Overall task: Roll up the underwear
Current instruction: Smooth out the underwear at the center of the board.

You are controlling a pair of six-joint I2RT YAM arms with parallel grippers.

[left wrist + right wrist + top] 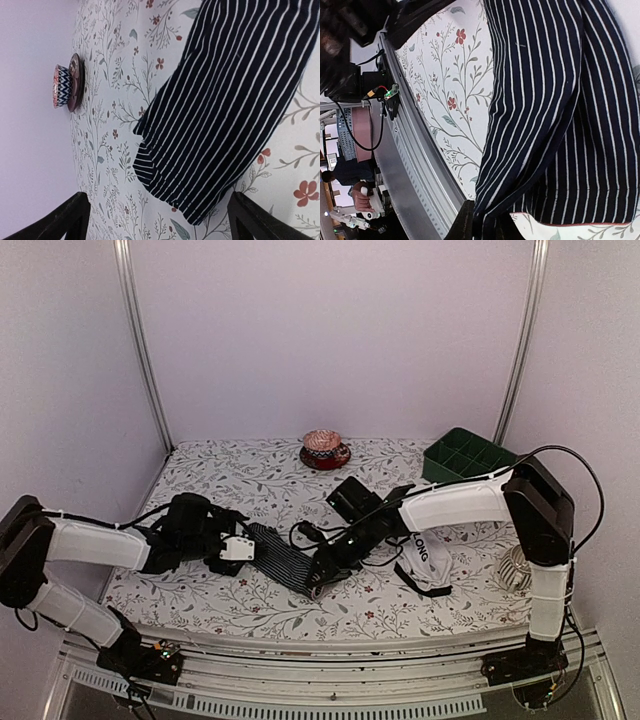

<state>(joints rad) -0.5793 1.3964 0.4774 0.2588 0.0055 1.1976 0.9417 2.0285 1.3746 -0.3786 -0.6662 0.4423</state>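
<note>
On the floral table [200, 605], the striped briefs [283, 558] lie as a flat strip, no roll begun, left fingers [70, 220] spread at one end, right fingers [467, 222] pinching a fold; table edge close before them, open room behind, white briefs [428, 558] untouched to their right

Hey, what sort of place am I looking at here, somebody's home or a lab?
Probably a robotics lab test booth, not a home: plain white walls with metal frame posts enclose a floral-covered table, and a left arm and right arm are bolted to its aluminium rail.
</note>
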